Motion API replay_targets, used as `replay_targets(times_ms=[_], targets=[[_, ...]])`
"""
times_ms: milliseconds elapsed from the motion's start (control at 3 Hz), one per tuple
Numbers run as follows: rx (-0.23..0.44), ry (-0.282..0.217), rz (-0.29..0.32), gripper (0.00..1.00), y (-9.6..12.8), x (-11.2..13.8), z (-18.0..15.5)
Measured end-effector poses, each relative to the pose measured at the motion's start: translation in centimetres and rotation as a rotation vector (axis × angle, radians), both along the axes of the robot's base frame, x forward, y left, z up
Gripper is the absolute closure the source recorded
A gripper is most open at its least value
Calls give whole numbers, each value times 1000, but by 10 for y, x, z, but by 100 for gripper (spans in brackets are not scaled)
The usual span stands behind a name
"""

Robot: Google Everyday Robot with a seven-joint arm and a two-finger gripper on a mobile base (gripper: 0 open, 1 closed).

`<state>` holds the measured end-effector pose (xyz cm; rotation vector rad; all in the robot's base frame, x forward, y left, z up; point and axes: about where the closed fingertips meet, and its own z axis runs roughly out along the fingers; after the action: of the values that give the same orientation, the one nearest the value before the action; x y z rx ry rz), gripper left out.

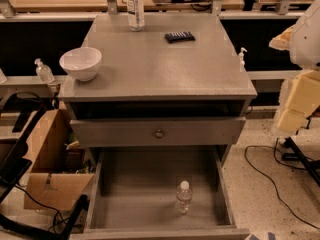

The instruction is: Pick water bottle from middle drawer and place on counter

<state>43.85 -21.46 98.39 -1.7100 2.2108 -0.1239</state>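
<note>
Water bottle (183, 196) upright in open middle drawer (145, 184), right of centre; gripper (299, 104) off at right edge (grip state: open). Best come straight down, pinch below cap, lift to counter (160, 66)

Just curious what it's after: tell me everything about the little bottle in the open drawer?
The water bottle is small, clear ribbed plastic with a white cap and a narrow pale label. It stands upright on the grey floor of the middle drawer, right of centre, toward the front, touching nothing else. The claw is off at the right edge, far from it.
</note>
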Motion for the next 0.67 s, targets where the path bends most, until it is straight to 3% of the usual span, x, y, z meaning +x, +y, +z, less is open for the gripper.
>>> replay_targets(times_ms=[667], targets=[[44, -36, 16, 0, -5, -8, -7]])
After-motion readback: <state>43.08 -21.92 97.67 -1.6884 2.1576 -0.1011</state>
